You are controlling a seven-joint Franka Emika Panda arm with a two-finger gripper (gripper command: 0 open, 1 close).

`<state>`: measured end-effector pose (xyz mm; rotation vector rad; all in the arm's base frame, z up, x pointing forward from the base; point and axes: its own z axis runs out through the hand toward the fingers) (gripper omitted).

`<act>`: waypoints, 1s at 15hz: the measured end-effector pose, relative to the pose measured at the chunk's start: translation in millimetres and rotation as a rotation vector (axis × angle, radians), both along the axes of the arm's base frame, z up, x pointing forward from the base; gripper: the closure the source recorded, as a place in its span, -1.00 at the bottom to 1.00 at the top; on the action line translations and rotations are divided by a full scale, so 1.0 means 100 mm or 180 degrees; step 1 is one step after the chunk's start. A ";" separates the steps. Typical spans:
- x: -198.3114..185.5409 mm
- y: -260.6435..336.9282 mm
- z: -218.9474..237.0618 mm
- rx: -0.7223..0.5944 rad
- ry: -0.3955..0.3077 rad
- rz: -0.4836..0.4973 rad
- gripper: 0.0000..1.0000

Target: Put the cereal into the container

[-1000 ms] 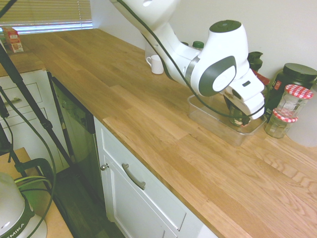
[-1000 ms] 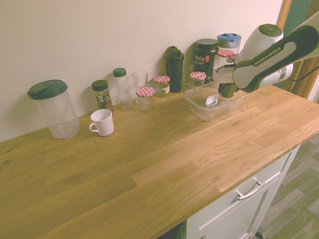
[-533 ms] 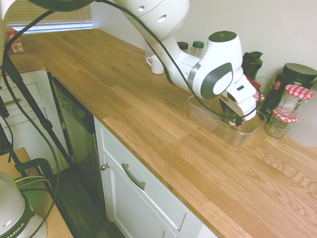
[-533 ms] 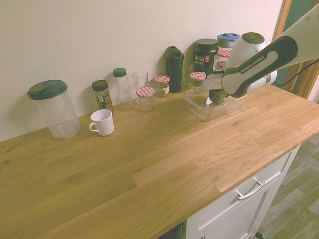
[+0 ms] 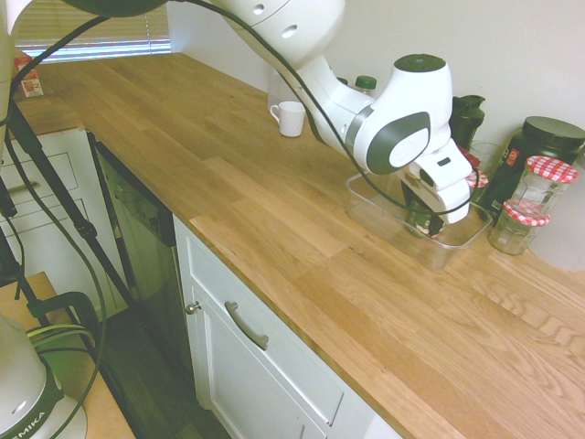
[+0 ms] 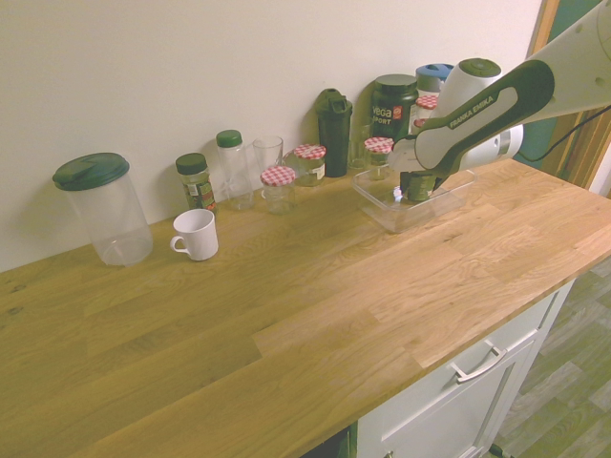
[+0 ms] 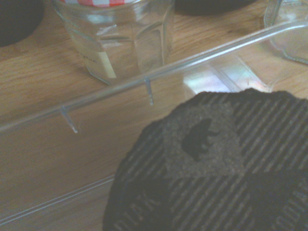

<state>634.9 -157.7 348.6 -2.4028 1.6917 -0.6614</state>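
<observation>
A: Second exterior view, upper right: where was the small dark green cereal cup (image 6: 416, 187)?

B: Directly under the end effector (image 6: 417, 184), upright inside the clear shallow plastic container (image 6: 387, 212), apparently clamped.

Wooden countertop (image 6: 315, 315) carries the container (image 6: 387, 212) directly below the gripper (image 6: 417, 187), checked-lid jars (image 6: 279, 188) and dark canister (image 6: 393, 103) behind it, white mug (image 6: 196, 234) well off.
</observation>
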 end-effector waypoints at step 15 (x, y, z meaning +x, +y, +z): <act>-0.04 0.39 0.97 0.0307 0.0323 0.0046 -1.00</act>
